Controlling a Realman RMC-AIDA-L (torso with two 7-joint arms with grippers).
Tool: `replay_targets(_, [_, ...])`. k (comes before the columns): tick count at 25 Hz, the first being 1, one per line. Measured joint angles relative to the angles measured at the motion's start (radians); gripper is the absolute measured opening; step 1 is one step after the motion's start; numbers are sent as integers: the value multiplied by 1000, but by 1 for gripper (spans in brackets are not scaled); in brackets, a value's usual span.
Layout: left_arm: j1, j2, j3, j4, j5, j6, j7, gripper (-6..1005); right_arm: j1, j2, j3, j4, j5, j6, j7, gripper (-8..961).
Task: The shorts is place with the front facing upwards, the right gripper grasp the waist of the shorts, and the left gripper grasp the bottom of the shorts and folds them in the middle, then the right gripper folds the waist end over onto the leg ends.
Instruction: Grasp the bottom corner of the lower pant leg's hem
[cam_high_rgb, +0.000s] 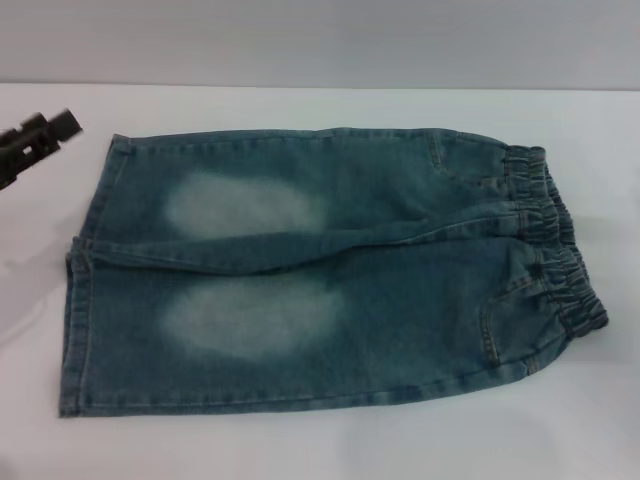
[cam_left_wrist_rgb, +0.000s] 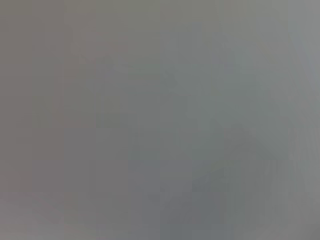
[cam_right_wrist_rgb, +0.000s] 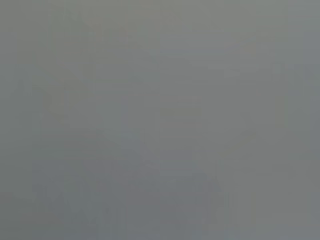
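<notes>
Shorts (cam_high_rgb: 320, 270) of faded denim lie flat on the white table (cam_high_rgb: 300, 445), front up, well apart from any fingers. Only the left gripper (cam_high_rgb: 35, 140) shows, at the table's far left edge, just beyond the leg ends (cam_high_rgb: 85, 290); whether it is open I cannot tell. The elastic waist (cam_high_rgb: 555, 250) lies to the right. Both wrist views show only grey.

- Blue denim shorts (cam_high_rgb: 320, 270) lie flat, front up, unfolded.
- Gathered elastic waist (cam_high_rgb: 555, 250) points right.
- Straight hemmed leg ends (cam_high_rgb: 85, 270) point left.
</notes>
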Motion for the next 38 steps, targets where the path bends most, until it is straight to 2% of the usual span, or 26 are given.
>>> replay_targets(1, [-3,9,44,25,-1,15,-53,840,-4,0,4,-5,0,7,0,633])
replay_targets(4, [-10,43,256,141,-2,95,-287,840,-17,0,32,-18,0,33,0,633])
replay_targets(6, [-10,49,328,183,-1,119,-373,840,-27,-1,59,-26,0,50,0,633])
replay_targets(7, [-8,53,391,221,0,136,-446,840,-32,-1,74,-31,0,57,0,633])
replay_targets(13, [3,80,575,306,9,189,-729,839,-62,-3,115,-57,0,73,-6,633])
replay_targets(16, [7,91,593,308,49,189,-824,839,-71,-5,129,-65,0,75,-7,633])
replay_targets(22, [27,92,599,301,106,190,-907,839,-79,-5,151,-80,0,90,-9,633])
replay_targets(30, [34,63,609,293,166,181,-929,839,-70,-5,154,-87,-6,101,-10,633])
replay_targets(38, [43,55,611,293,208,165,-911,839,-69,-6,154,-90,-8,101,-11,633])
